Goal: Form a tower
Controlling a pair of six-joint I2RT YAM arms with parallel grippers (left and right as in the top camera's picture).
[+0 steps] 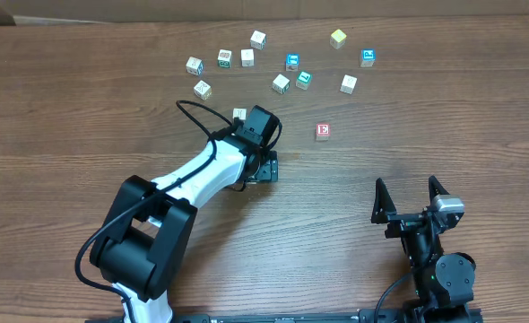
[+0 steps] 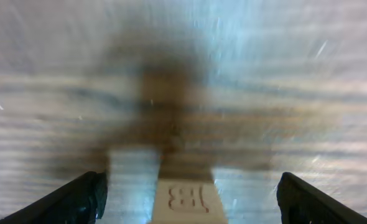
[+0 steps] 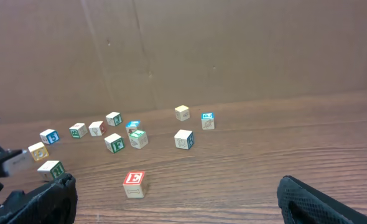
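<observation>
The white-and-black left arm (image 1: 193,175) reaches in from 7 o'clock toward the middle of the wooden tabletop (image 1: 67,117). The left gripper (image 1: 251,126) is over a pale cube (image 1: 239,114), and another peeks out at its 10 o'clock edge. Loose cubes (image 1: 281,83) lie scattered toward 12 o'clock. A red-lettered cube (image 1: 323,131) sits apart on their 6 o'clock side. At 5 o'clock the right gripper (image 1: 406,182) points toward 12, its fingers (image 1: 381,202) spread wide.

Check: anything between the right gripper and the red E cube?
Nothing. Only bare tabletop lies between the right gripper and the red E cube. It is clearest in the overhead view, and the right wrist view agrees.
</observation>
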